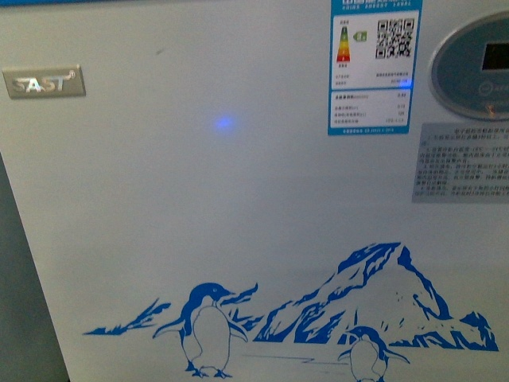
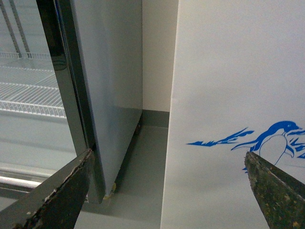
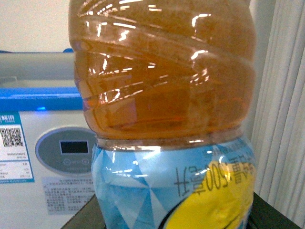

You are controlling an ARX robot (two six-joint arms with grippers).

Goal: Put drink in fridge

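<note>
Drink bottle (image 3: 167, 95), amber liquid, blue-yellow label, seemingly pinched by right end effector (image 3: 171, 217), left end effector (image 2: 169, 155) spread, penguin-print fridge (image 1: 199, 199)

The drink (image 3: 167, 95) sits in my right hand (image 3: 176, 217), before the fridge's (image 1: 199, 183) control panel (image 3: 74, 150). The cabinet (image 2: 112, 95) stands left of the fridge, a floor (image 2: 143, 167) strip between them.

There is one white fridge (image 1: 159, 199), and its front carries two blue printed penguins (image 1: 205, 330), one mountain print (image 1: 374, 290), one SAST badge (image 1: 44, 82), one energy label (image 1: 374, 68) with one QR code (image 1: 395, 38), one oval control panel (image 1: 473, 68) and one grey notice sticker (image 1: 461, 163). One drink bottle (image 3: 167, 95) of amber liquid fills the right wrist view. The left wrist view adds one glass-door cabinet (image 2: 109, 86), and the left gripper (image 2: 169, 153) shows two fingers (image 2: 52, 195).
</note>
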